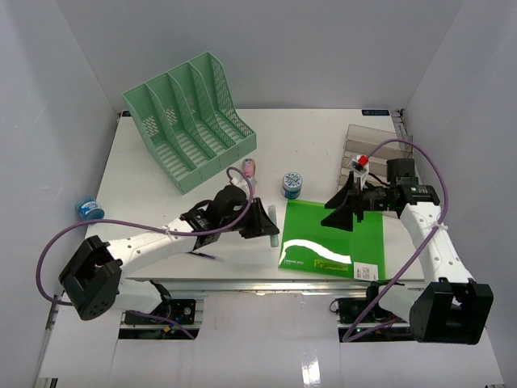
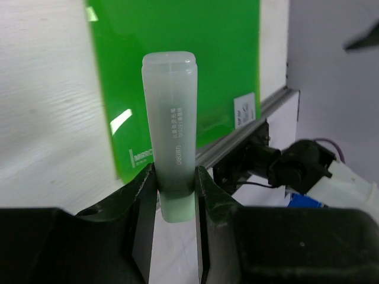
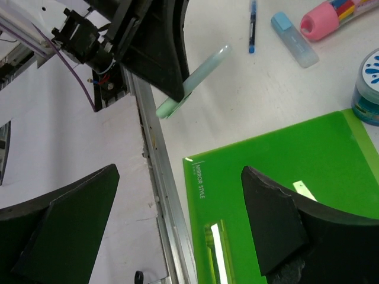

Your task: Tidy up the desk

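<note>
The white desk point(image 1: 307, 137) carries scattered stationery. My left gripper point(image 1: 262, 222) is shut on a pale green highlighter point(image 1: 274, 235), held above the desk just left of the green folder point(image 1: 333, 238). In the left wrist view the highlighter point(image 2: 172, 130) stands out from between the black fingers point(image 2: 145, 201), with the folder point(image 2: 195, 71) beyond it. My right gripper point(image 1: 335, 208) hangs open over the folder, empty. The right wrist view has its jaws wide above the folder's corner point(image 3: 278, 195), and the left gripper point(image 3: 154, 53) with the highlighter point(image 3: 195, 80).
A mint file rack point(image 1: 190, 121) stands at the back left and a clear organizer point(image 1: 371, 149) at the back right. A pink tube point(image 1: 249, 168), a blue tin point(image 1: 292, 184), a blue highlighter point(image 3: 294, 38) and a pen point(image 3: 253, 18) lie mid-desk. Another pen point(image 1: 202, 255) lies near the front rail point(image 3: 157, 177).
</note>
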### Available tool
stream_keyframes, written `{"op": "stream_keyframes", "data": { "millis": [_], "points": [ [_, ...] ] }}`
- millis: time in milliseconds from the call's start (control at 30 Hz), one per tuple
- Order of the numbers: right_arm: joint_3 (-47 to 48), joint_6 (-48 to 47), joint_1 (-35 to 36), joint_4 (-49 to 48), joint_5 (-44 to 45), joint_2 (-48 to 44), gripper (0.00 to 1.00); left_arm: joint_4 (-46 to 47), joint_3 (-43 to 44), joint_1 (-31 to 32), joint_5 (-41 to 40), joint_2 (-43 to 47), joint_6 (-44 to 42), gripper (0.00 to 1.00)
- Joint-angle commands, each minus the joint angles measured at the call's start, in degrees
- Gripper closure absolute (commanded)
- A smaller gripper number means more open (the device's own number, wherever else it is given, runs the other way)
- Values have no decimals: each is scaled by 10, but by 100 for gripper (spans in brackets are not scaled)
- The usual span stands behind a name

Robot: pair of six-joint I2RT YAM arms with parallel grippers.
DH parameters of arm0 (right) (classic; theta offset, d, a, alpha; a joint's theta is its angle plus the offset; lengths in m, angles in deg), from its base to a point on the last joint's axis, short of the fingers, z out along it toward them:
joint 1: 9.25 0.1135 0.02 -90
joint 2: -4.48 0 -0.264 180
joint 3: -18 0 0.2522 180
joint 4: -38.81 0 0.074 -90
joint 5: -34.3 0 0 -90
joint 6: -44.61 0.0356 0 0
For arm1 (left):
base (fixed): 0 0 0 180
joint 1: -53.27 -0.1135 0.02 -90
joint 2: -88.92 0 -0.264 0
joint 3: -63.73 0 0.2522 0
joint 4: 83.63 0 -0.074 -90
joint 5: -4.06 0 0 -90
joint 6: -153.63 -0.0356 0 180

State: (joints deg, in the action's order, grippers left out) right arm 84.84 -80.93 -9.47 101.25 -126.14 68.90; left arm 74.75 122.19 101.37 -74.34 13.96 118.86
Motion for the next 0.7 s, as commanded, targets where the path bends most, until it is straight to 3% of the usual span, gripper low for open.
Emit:
{"op": "stream_keyframes", "data": {
  "millis": [0,100,333,667],
  "points": [
    [-24,407,61,-244,199,-36,10,212,-15,46,61,-12,-55,100],
    [-39,477,101,-280,268,-48,10,248,-1,72,60,-40,-64,100],
    [-58,522,117,-302,306,-43,15,291,35,88,60,-96,-67,100],
    [-72,530,129,-316,321,-39,39,314,93,90,78,-163,-75,100]
  ]
}}
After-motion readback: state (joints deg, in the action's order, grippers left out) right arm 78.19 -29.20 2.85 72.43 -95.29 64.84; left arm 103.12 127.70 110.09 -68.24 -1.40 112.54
